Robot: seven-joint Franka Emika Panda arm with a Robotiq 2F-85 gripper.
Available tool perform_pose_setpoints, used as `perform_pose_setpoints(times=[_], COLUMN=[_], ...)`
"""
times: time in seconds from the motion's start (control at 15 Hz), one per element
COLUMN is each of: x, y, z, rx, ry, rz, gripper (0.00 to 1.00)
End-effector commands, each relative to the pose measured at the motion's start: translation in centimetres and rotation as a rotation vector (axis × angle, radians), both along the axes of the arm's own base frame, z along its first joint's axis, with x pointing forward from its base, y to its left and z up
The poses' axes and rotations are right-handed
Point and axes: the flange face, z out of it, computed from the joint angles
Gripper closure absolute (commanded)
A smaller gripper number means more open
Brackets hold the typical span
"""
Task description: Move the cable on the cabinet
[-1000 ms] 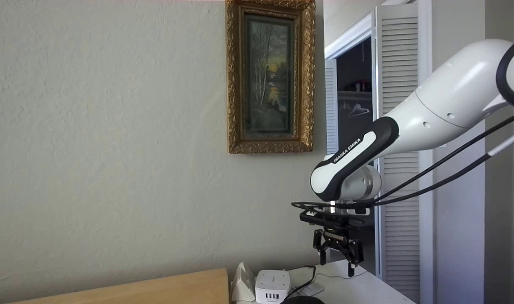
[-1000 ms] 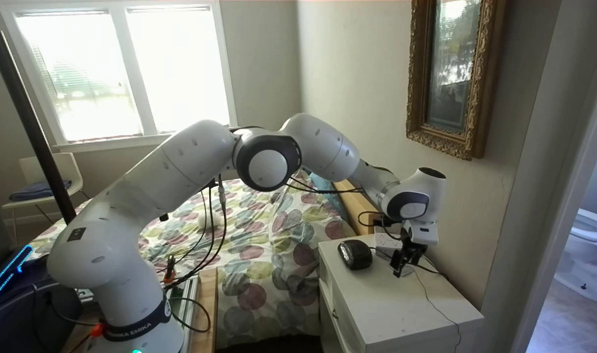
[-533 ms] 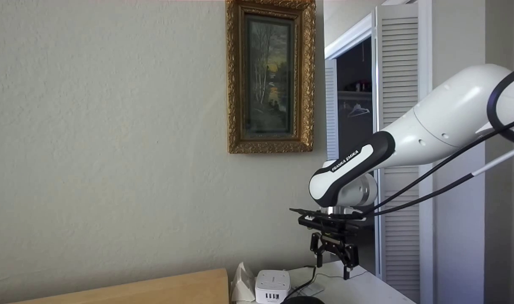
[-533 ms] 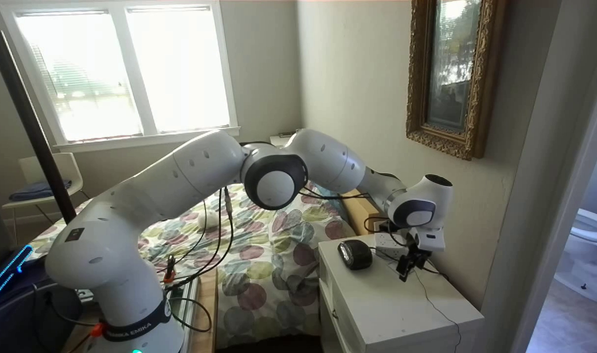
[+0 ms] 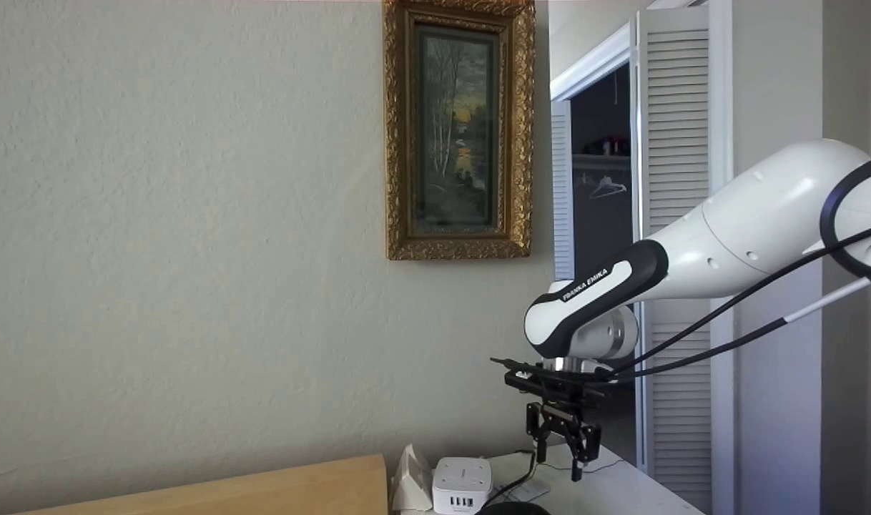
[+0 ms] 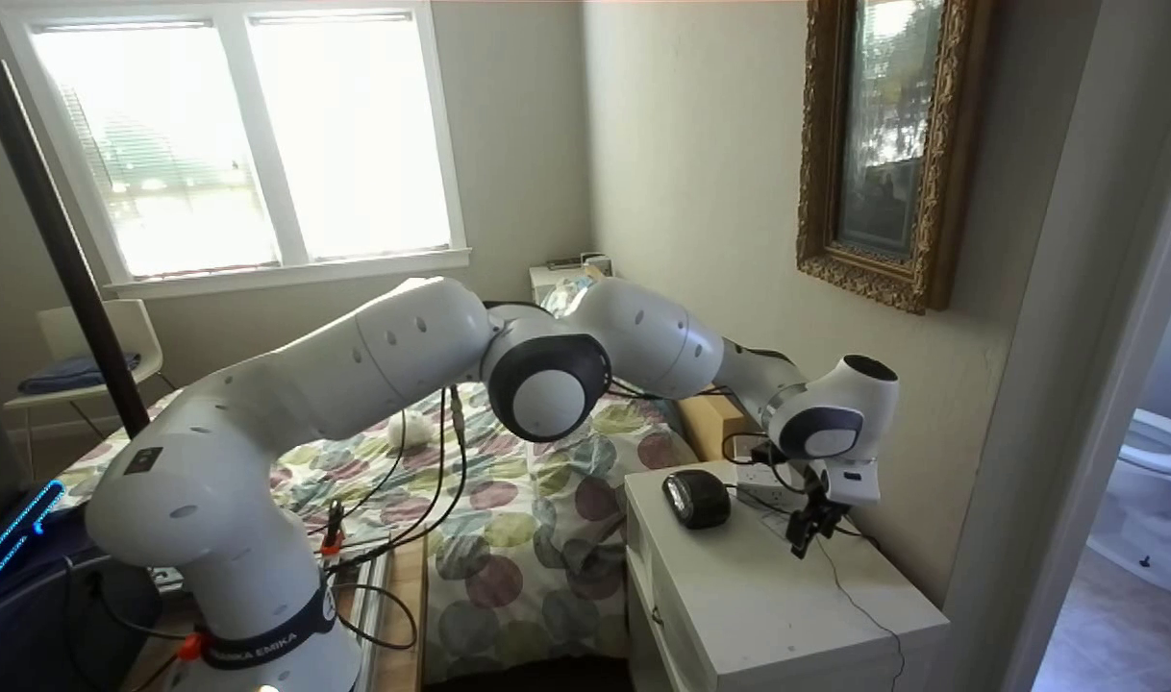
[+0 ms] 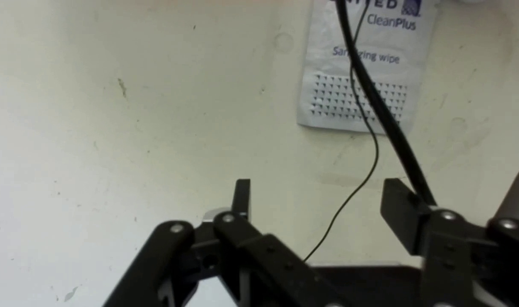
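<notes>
The cable, a thin dark cord point(image 7: 377, 151), curves over the white cabinet top point(image 6: 787, 615); it shows in both exterior views point(image 5: 607, 466) point(image 6: 871, 615). In the wrist view it crosses a white labelled packet point(image 7: 327, 115) and runs through the gap between my fingers, below them. A thicker black cable point(image 7: 382, 108) passes over the packet and goes behind the right finger point(image 7: 398, 196). My gripper point(image 7: 319, 192) is open and empty, pointing down above the cabinet; it shows in both exterior views point(image 5: 558, 461) point(image 6: 802, 538). The thin cord's lower end is hidden behind the gripper.
A white power cube point(image 5: 462, 490) and a white pointed object point(image 5: 412, 481) stand by the wall. A dark rounded device point(image 6: 697, 500) sits on the cabinet near the bed. The wooden headboard point(image 5: 264, 493) adjoins the cabinet. A framed picture point(image 5: 458, 129) hangs above.
The arm has come down, and the gripper has sunk closer to the cabinet top. It has shifted slightly left in one exterior view and right in another. The jaws stay open; the cords look unmoved.
</notes>
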Motion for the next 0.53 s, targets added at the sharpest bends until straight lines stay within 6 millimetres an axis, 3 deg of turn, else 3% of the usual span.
perform_pose_setpoints(times=[0.0,0.27,0.47], x=[0.79,1.06,1.28], y=[0.08,0.34,0.53], z=[-0.33,-0.58,-0.61], rx=[0.061,0.075,0.079], ry=[-0.004,-0.006,-0.015], rz=[-0.005,-0.005,-0.002], gripper=[0.27,0.42,0.66])
